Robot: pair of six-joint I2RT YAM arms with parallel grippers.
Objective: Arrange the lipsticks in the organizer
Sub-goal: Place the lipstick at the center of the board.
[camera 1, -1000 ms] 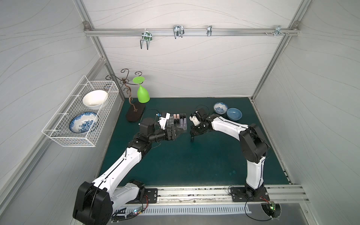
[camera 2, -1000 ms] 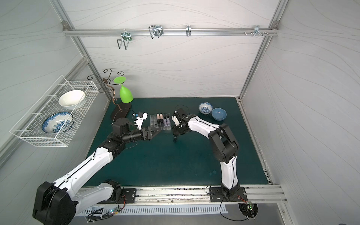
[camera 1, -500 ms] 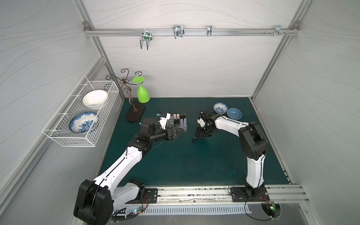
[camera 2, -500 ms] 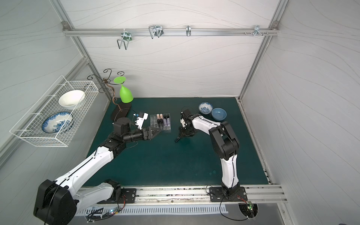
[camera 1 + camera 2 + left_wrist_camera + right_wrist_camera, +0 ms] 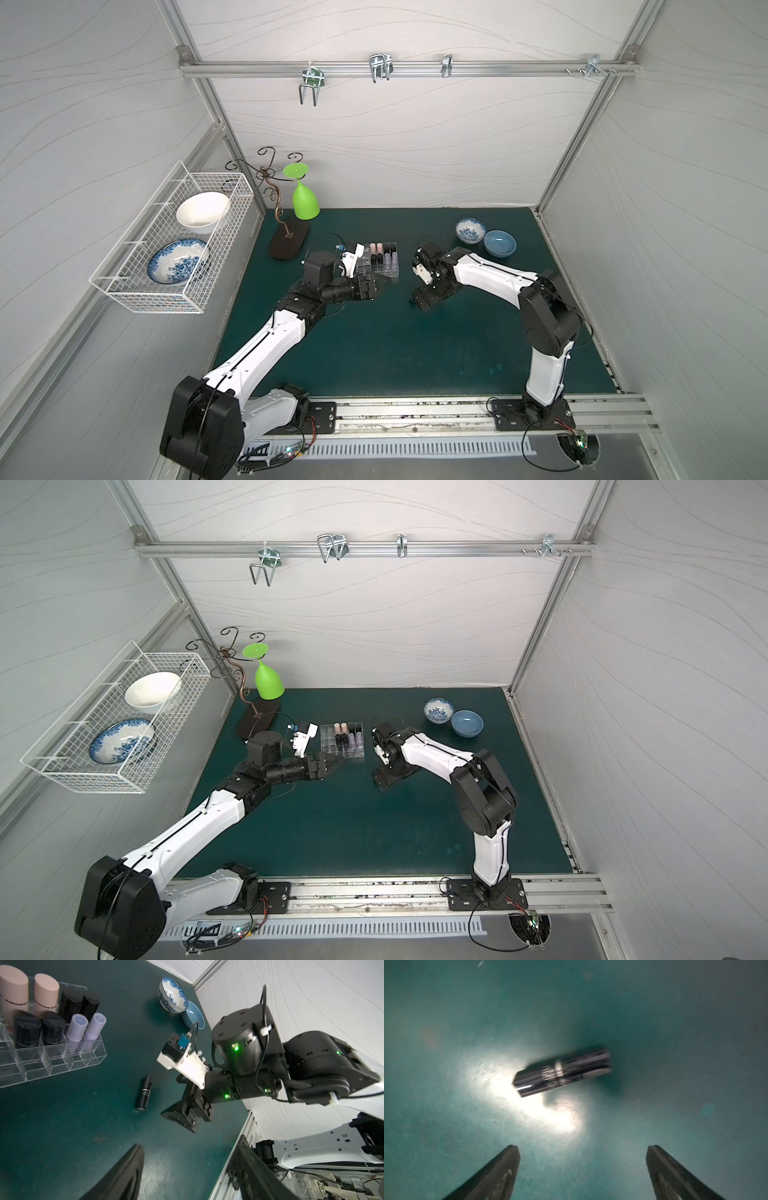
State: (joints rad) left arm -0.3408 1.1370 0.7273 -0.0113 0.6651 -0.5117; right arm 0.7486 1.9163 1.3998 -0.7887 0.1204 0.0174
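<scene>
Lipsticks first: one glossy black tube (image 5: 144, 1093) lies flat and loose on the green tabletop (image 5: 374, 353), off the organizer's right-arm side and slightly nearer the robot than it. Just beside the tube hovers the right end effector (image 5: 582, 1147), spread wide and empty. Looks like the pick-up to me: square the jaws across the tube's width, come down centred, squeeze gently, because that round shiny body could roll. Left end effector (image 5: 188, 1145), jaws partly apart and empty, hangs at the organizer's near corner. Organizer (image 5: 328, 738) itself: eight tubes (image 5: 52, 1026) upright, pink, black and lilac, with free cells along its near side. Tabletop's scuffed, with a glare patch. Beyond the organizer, two bowls (image 5: 470, 230), then white panelled walls (image 5: 415, 145) and a rail (image 5: 415, 68) of hooks.
</scene>
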